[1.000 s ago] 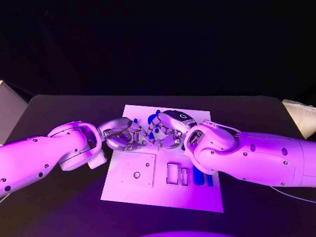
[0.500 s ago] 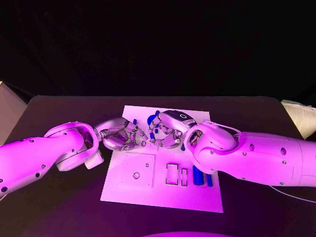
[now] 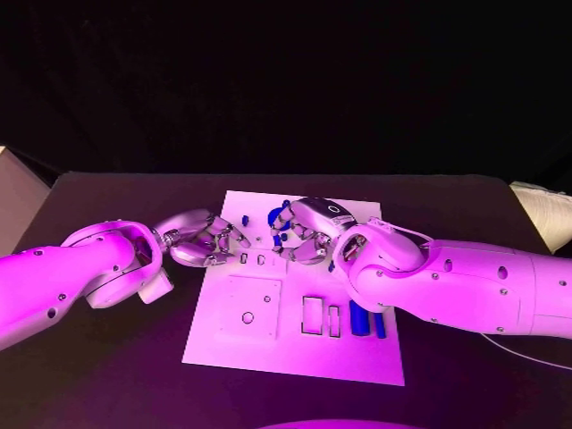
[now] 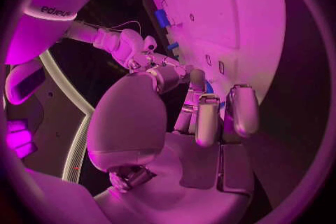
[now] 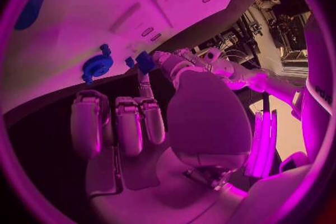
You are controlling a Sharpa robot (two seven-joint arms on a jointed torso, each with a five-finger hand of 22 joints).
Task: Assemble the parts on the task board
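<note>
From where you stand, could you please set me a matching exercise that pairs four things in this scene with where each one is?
Things:
1. silver left robot hand
2. silver right robot hand
3. two dark blue rod parts
4. white cushion-like object

Places:
A. by the right edge of the black table
B. lying on the near right part of the white task board
C. at the board's left edge
D. over the board's far middle

Pairs: 1-C, 2-D, 3-B, 4-A
</note>
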